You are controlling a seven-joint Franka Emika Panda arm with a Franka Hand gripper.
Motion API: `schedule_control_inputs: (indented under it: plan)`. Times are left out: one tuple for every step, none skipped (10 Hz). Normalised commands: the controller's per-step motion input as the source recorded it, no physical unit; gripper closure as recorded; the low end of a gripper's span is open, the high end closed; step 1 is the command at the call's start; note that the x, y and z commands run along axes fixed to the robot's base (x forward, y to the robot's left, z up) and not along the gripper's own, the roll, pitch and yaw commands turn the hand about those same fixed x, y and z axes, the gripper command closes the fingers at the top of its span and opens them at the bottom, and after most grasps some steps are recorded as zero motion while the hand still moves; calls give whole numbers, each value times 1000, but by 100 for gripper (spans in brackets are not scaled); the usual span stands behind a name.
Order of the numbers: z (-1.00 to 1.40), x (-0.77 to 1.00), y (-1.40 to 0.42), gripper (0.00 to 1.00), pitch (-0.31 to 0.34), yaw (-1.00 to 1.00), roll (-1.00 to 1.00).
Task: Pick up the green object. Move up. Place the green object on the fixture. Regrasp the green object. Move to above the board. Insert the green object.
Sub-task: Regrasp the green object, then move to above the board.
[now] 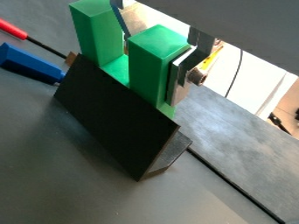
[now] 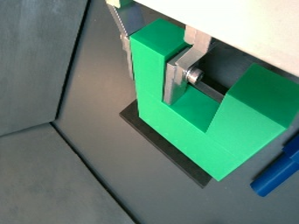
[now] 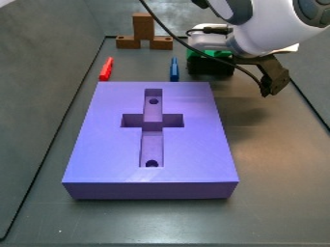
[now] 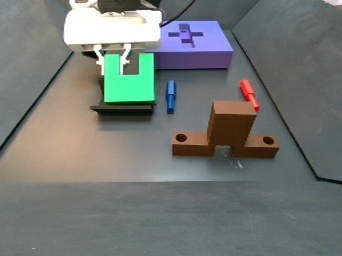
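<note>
The green object (image 1: 156,66) is a bright U-shaped piece standing upright, prongs up, on the dark fixture (image 1: 111,127). My gripper (image 1: 152,52) is shut on one prong, and a silver finger (image 1: 184,77) lies flat against that prong's side. In a wrist view the same prong (image 2: 152,66) sits between the fingers (image 2: 177,77) of the gripper (image 2: 149,57). In a side view the gripper (image 4: 118,60) hangs over the green object (image 4: 130,88) on the fixture (image 4: 127,107). The purple board (image 3: 154,135), with its cross recess, lies apart from them.
A thin blue bar (image 4: 170,95) lies just beside the fixture and a red bar (image 4: 249,93) farther off. A brown inverted-T-shaped block (image 4: 227,132) stands on the floor. Dark walls enclose the floor (image 3: 277,145).
</note>
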Motion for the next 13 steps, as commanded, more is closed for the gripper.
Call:
schedule_control_inputs:
  plan:
    - [0,0,0,100,0,0,0]
    - [1400,0,0,100,0,0,0]
    - [1400,-3,26,100,-3,0,-19]
    - [1400,-27,43,100,-27,2,-51]
    - [1400,-19,32,100,-22,-2,-18]
    - [1400,-17,26,100,10,-15,-11]
    - [1400,-20,35,100,3,-18,-3]
    - [1400,-33,26,100,16,-13,-11]
    - [702,-9,16,100,25,-12,-7]
    - [244,9,-3,100,46,-6,-6]
    - [256,-1114,-1400,100,43,-18,-1000]
    - [251,-1135,-1400,100,31,-13,-1000]
    - [250,-1220,-1400,100,11,-5,-1000]
